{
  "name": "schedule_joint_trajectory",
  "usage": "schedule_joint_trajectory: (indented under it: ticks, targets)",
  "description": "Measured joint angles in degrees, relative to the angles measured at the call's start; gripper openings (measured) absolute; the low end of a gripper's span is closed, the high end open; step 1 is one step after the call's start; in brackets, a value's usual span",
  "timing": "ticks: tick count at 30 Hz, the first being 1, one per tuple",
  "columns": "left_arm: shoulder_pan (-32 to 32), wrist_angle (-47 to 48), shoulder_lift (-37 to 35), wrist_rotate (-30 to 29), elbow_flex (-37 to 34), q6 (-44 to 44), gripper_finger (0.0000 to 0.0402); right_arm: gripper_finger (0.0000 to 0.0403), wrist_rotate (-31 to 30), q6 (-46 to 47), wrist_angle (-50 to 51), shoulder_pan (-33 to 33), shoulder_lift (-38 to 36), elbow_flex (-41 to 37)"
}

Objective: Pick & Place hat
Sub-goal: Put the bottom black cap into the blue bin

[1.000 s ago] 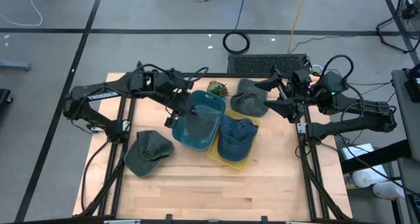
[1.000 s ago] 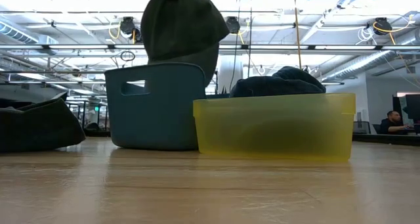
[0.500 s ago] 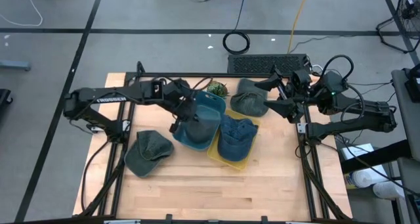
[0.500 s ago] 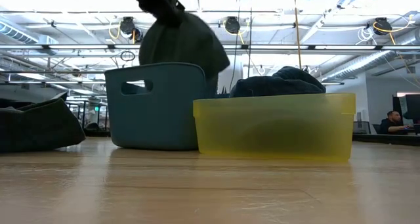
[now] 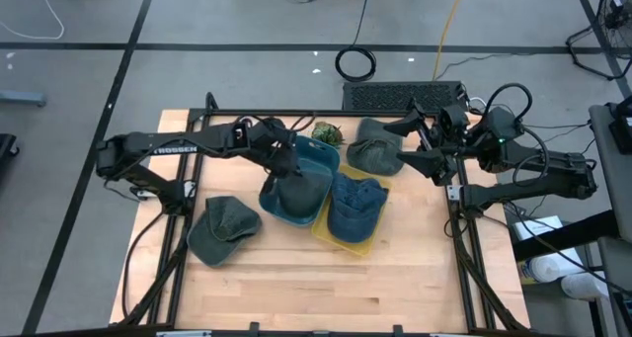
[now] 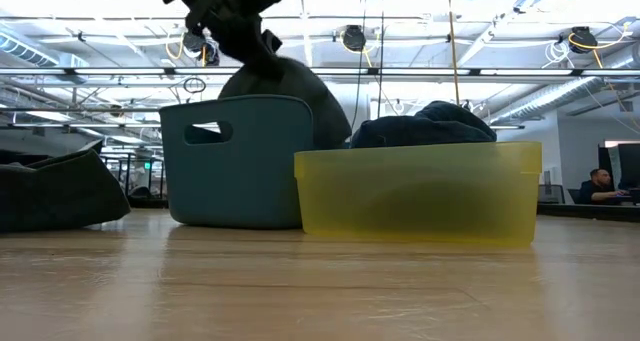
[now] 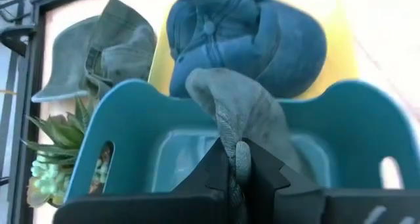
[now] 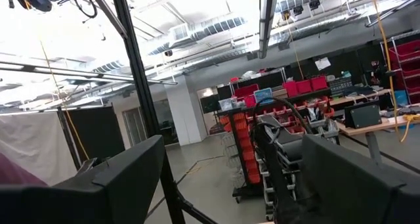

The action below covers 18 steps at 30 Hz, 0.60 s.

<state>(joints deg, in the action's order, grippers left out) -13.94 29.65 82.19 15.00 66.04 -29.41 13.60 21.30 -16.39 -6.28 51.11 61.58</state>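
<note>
A small succulent (image 5: 327, 133) is seen at the table's (image 5: 296, 288) far edge, just beside the far side of the bins. Beyond the table, a keyboard (image 5: 403, 96) and a coiled cable (image 5: 356, 63) are seen on the floor.

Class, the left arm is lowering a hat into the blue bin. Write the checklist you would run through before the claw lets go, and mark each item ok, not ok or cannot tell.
1. Left claw shut on the grey hat: ok.
2. Hat above the blue bin, not the yellow bin: ok.
3. Hat down inside the bin walls: ok, partly; its top shows above the rim in the low view.
4. Hat resting on the bin floor: cannot tell.
5. Bin floor free of other things: ok.
6. Right claw parked away at the table's right edge: ok.
</note>
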Motion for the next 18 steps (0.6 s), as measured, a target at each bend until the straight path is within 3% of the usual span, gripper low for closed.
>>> schedule_joint_trajectory:
  ticks: [18]
  targets:
    - [-0.7,-6.4,13.6,-9.6,-0.7,-0.8,0.0022,0.0345,-0.2,0.1,0.6,0.0,0.2,0.0]
